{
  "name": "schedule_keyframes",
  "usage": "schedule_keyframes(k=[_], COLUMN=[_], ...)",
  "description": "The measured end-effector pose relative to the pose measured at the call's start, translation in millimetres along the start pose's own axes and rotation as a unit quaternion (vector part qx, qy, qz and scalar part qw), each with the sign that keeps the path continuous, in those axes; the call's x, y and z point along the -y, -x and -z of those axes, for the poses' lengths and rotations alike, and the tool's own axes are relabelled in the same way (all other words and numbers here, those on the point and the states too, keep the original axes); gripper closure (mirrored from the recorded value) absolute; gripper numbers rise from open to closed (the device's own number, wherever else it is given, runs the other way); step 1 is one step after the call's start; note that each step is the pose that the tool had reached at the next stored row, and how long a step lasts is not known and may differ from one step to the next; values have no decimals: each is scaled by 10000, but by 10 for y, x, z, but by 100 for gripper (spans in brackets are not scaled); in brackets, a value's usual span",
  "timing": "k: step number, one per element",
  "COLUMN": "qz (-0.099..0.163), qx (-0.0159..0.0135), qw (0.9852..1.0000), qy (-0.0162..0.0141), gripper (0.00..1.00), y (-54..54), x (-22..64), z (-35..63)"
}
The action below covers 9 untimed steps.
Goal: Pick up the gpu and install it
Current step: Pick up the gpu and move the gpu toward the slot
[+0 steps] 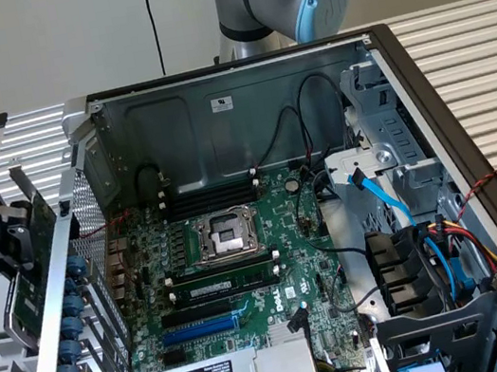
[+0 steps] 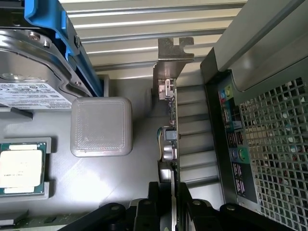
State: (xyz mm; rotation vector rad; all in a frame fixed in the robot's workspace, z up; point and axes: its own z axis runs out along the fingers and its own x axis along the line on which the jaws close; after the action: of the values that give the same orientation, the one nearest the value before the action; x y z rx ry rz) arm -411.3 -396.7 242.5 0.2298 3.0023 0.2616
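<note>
The gpu [image 1: 31, 272] is a green card lifted outside the open computer case, beside its rear wall at the exterior view's left. My gripper [image 1: 7, 236] is shut on it. In the wrist view the gpu [image 2: 171, 139] stands edge-on, its silver end bracket [image 2: 174, 53] pointing away from my gripper [image 2: 171, 204]. The black fingers [image 2: 147, 209] press on both faces of the card. Below it lies a grey tray [image 2: 120, 183]. The motherboard [image 1: 294, 226] lies flat inside the case, with a blue expansion slot [image 1: 202, 329] near the power supply.
The case's perforated rear wall [image 1: 105, 298] and its port panel [image 2: 236, 139] stand right beside the card. On the tray are a hard drive in a blue caddy [image 2: 33, 72], a grey block [image 2: 101, 127] and a processor chip [image 2: 19, 166]. Cables and a drive cage [image 1: 424, 251] fill the case's right.
</note>
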Motion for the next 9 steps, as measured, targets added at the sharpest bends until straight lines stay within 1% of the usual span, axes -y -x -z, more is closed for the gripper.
schedule_keyframes(k=[4, 9], qz=[-1, -3], qx=[-6, -19], qw=[10000, 10000], qy=[-1, -3], gripper=[73, 73], y=[11, 33], x=[-20, -58], z=[106, 316])
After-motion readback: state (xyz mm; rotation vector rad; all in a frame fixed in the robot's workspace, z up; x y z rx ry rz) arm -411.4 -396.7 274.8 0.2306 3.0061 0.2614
